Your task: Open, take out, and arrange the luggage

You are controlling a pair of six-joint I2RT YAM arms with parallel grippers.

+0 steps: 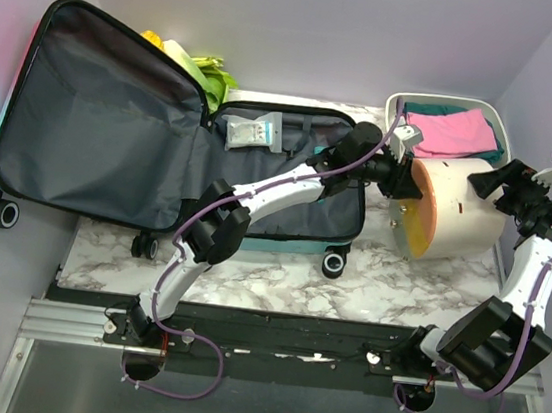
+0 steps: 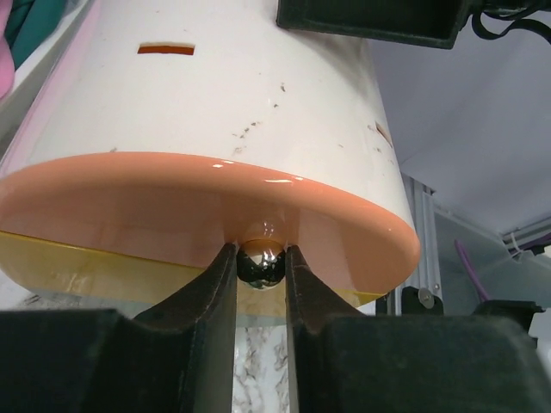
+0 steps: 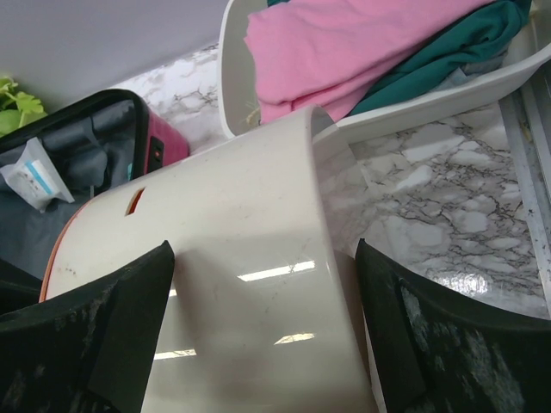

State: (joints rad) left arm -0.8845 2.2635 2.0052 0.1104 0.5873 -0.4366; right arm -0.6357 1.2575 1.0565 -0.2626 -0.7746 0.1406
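The luggage (image 1: 113, 136) lies open at the left of the marble table, its dark grey lining up and its lid leaning on the left wall; its pink corner (image 3: 164, 146) also shows in the right wrist view. To its right a white rounded drawer unit with an orange top drawer stands upright. My right gripper (image 1: 500, 189) spans the drawer unit's body (image 3: 250, 258), a finger on each flank. My left gripper (image 2: 261, 275) has both fingers (image 2: 219, 284) pressed on the orange drawer's shiny metal knob (image 2: 261, 262).
A white tray (image 1: 498, 118) at the back right holds folded pink and teal cloth (image 1: 451, 132), right behind the drawer unit. A clear plastic packet (image 1: 255, 131) lies in the suitcase's lower half. Green and yellow items (image 1: 197, 66) sit behind the suitcase. Walls close in on three sides.
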